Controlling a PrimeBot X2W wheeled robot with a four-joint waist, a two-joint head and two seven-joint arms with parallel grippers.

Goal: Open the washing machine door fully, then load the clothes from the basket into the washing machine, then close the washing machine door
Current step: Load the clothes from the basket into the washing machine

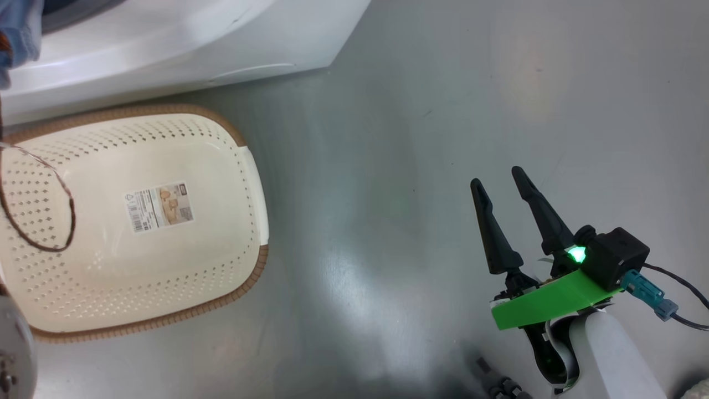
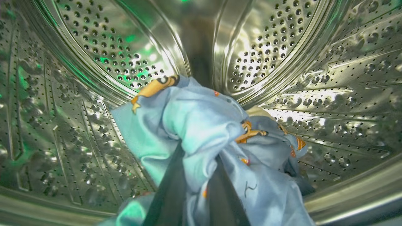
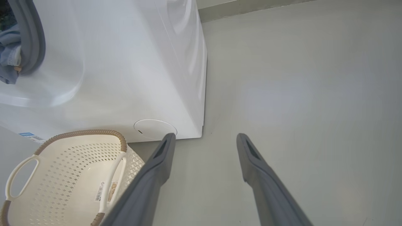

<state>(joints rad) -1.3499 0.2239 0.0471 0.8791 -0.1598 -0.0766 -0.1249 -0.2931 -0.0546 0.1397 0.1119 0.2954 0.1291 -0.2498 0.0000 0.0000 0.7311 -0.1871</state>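
Observation:
My left gripper (image 2: 199, 150) reaches into the steel drum (image 2: 282, 47) of the washing machine (image 1: 166, 50) and is shut on the clothes (image 2: 201, 125), blue fabric with orange figures. The cloth covers its fingertips. A cream piece (image 2: 256, 111) peeks out behind the bundle. Blue fabric (image 3: 9, 59) hangs over the grey gasket (image 3: 33, 40) at the drum opening. The cream basket (image 1: 221, 166) stands on the floor before the machine, its bare bottom showing a label sticker (image 1: 159, 206). To its right my right gripper (image 1: 501, 177) hovers open over the floor, holding nothing. The washing machine door is out of view.
Grey floor (image 1: 415, 111) spreads to the right of the machine and basket. A thin brown cable (image 1: 66, 221) loops over the basket's left side. A round flap (image 3: 155, 128) sits low on the machine's front, near the right gripper's fingers (image 3: 157, 169).

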